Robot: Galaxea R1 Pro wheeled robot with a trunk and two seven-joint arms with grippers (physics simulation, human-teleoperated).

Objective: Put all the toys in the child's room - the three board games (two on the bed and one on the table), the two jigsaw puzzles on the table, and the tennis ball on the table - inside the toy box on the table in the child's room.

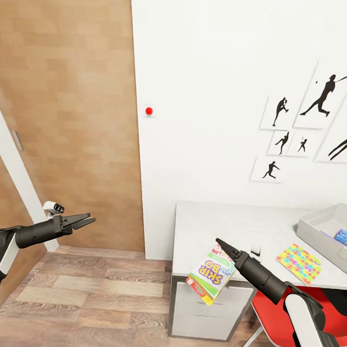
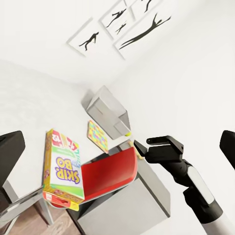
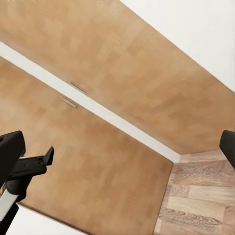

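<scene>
Honestly, the worry is the red-and-white board game. It sits tilted at lower centre of the head view, overlapping the front edge of the table, just beside my right gripper. That gripper's fingers are spread wide in the right wrist view, with nothing between them, so I have no hold on the game. In the left wrist view it looks apart from the gripper, with the table under its back part.

Risks:
- The game drops to the floor off the table edge. Cause: open jaws and only partial support from the table.
- If I close now I may only clip a corner. The box is tilted and off to the side of my fingertips.
- Reaching low, my arm could hit the red chair at lower right.

My left gripper, mid-left, is open and empty too, well apart from everything.

The toy box is at the right edge, with a blue game inside it. One jigsaw puzzle lies on the table just in front of it.
</scene>
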